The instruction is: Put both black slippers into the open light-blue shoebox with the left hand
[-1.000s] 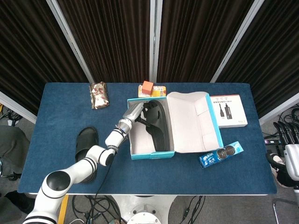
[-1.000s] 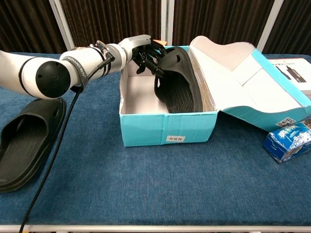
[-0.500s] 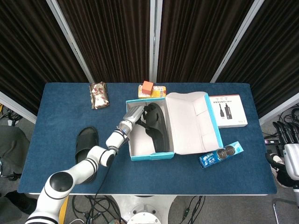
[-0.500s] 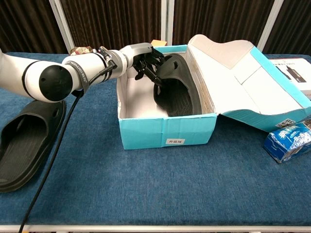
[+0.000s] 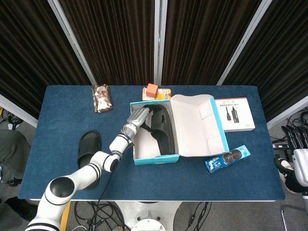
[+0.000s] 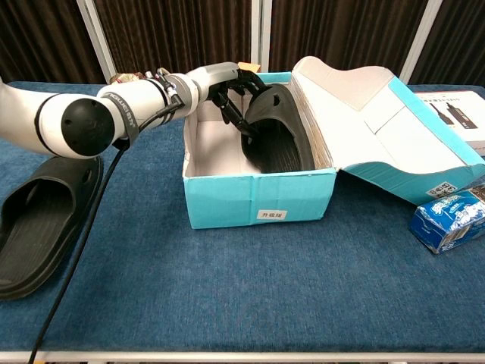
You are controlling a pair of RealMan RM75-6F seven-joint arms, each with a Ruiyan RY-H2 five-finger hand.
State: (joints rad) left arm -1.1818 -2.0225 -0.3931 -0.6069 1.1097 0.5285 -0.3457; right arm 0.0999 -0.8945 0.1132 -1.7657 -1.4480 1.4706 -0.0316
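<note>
One black slipper (image 6: 277, 135) stands on its side in the open light-blue shoebox (image 6: 258, 209), leaning against the right inner wall; in the head view this slipper (image 5: 161, 131) lies along the shoebox (image 5: 156, 159). My left hand (image 6: 231, 89) reaches over the box's back left corner and its dark fingers have opened around the slipper's strap; from above the left hand (image 5: 139, 117) sits at the box's far left rim. The second black slipper (image 6: 38, 220) lies flat on the blue table to the left, also seen as the second slipper (image 5: 89, 148) from above. A bit of my right arm (image 5: 300, 172) shows off the table's right edge.
The box lid (image 6: 364, 114) hangs open to the right. A blue snack packet (image 6: 449, 221) lies by the lid. A white carton (image 5: 235, 114) sits at the far right, a brown packet (image 5: 101, 98) at the back left, and an orange block (image 5: 152, 90) behind the box.
The slipper has sunk lower into the box and now leans on its right wall. The box has slid slightly left. My left hand has opened around the strap.
</note>
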